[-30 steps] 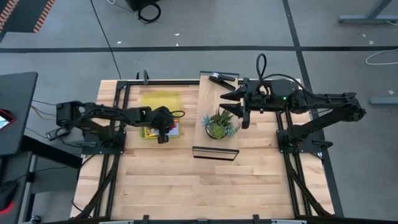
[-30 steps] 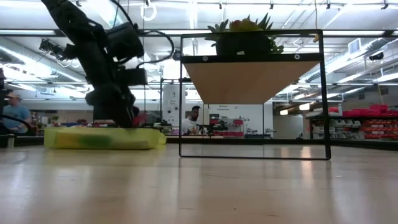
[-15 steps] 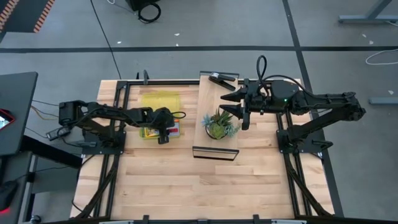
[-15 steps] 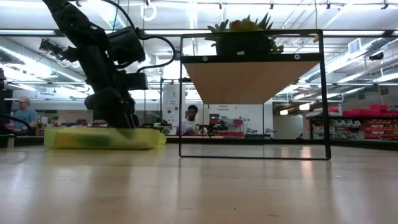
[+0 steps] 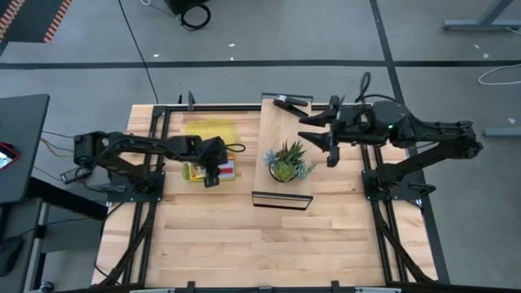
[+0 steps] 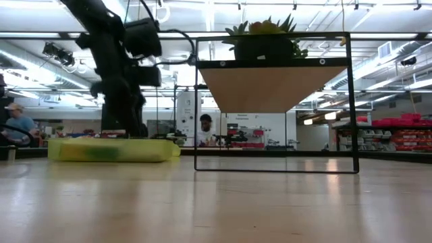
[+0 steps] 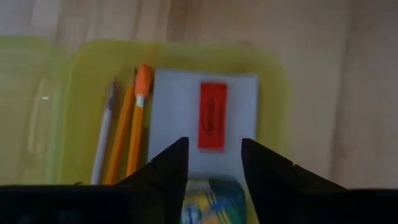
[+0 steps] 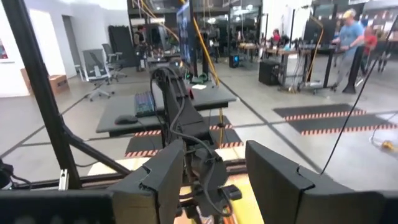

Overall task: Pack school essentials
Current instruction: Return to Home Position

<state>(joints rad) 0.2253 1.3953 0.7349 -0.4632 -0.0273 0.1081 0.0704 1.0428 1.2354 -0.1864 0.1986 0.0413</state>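
A translucent yellow case [image 5: 207, 134] lies flat on the table [image 5: 269, 236] and shows low at the left in the low view [image 6: 108, 150]. Inside it are thin orange pencils [image 7: 127, 124], a pale blue pad [image 7: 174, 106] with a small red block [image 7: 212, 116] lying on it, and a yellow-and-blue crayon box [image 7: 211, 196]. My left gripper [image 7: 214, 152] hangs open over the case's near end [image 5: 213, 172], pointing down, with nothing between its fingers. My right gripper [image 5: 313, 130] is open in the air to the right of the plant.
A green spiky potted plant [image 5: 286, 163] stands on a wooden shelf board in a black frame [image 6: 270, 88] at the table's middle. Bare wood lies along the near half of the table. People and desks show in the room beyond [image 8: 348, 37].
My left gripper has risen from just above the case's contents to higher over them, staying over the case's near end. My right arm has drawn back toward the table's right edge, away from the plant, with its fingers still apart.
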